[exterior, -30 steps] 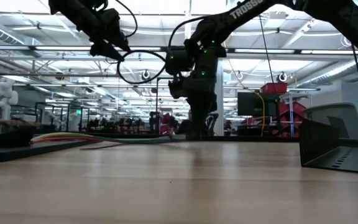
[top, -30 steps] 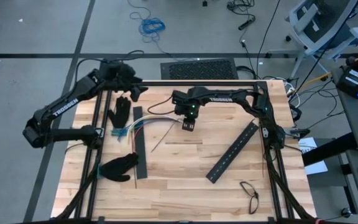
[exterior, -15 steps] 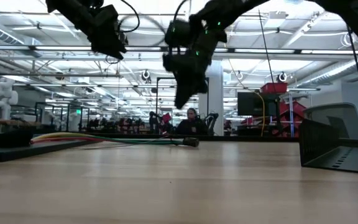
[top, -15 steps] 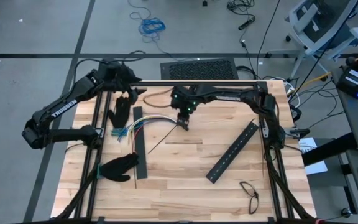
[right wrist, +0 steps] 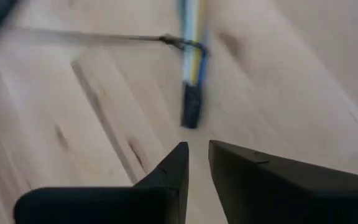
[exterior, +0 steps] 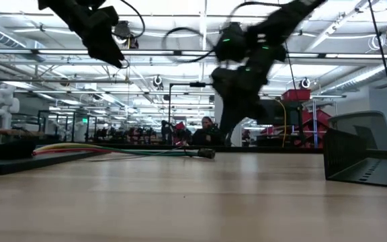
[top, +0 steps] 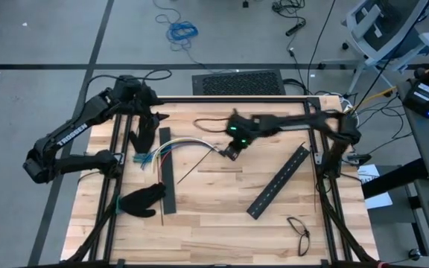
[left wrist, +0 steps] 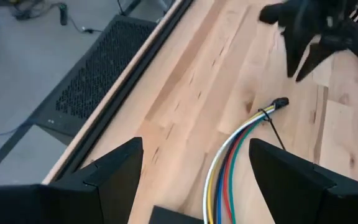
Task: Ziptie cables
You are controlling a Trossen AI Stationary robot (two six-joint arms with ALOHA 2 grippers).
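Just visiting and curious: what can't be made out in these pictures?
Ziptie loop: blurred in the right wrist view, too small from above, so tightness unclear.
Right gripper: smeared by motion in the low view.
Cables: far ends cut off by the left wrist view's edge.

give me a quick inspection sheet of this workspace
surface: wooden table, mostly bare in the middle
job's things: cables lie bundled, a ziptie looped near their black tip
clutter: two black gloves, two black bars (one slotted), eyeglasses
grippers: left gripper open, raised near the table's far left; right gripper nearly shut, empty, just off the cable tip
cables: loose blue cord on the floor
surroundings: a person seated behind the table, office chair
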